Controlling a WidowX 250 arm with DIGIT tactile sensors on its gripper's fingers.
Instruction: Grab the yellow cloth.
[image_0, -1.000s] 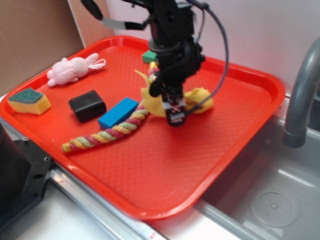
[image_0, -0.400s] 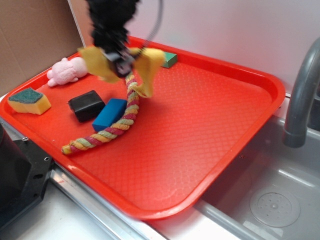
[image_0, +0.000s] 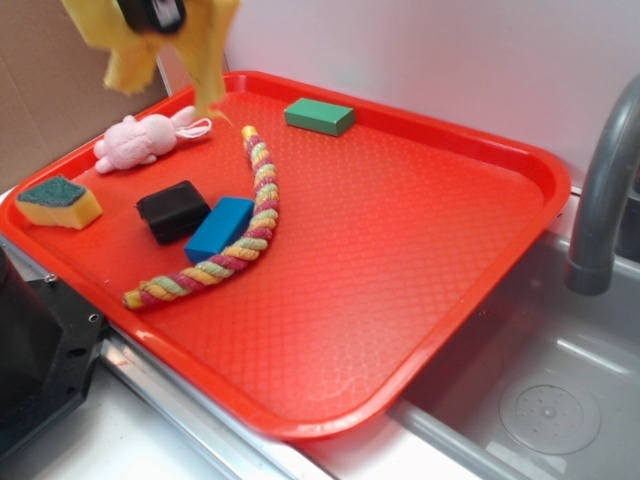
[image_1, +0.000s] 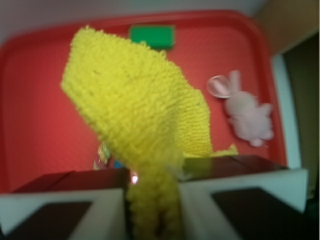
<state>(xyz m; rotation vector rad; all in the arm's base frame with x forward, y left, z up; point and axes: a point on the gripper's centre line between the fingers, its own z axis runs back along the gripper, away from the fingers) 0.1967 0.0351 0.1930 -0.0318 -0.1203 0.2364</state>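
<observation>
Gripper (image_1: 152, 210) fingers (image_1: 90, 210) clamped on the yellow cloth (image_1: 135, 115). Cloth hangs high above the red tray's (image_0: 420, 250) far-left corner, over the pink rabbit (image_0: 145, 138). Rope (image_0: 240, 235), blue block (image_0: 220, 228) lie on tray.

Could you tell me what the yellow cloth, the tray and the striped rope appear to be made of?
The yellow cloth looks like soft terry fabric: looped, fuzzy pile, hanging limp from the shut gripper. The tray appears to be rigid red plastic, with a fine diamond-textured, slightly glossy surface and a raised rim. The rope seems to be twisted cotton-like cord in pink, yellow and green strands, matte and bound in yellow at the ends.
</observation>
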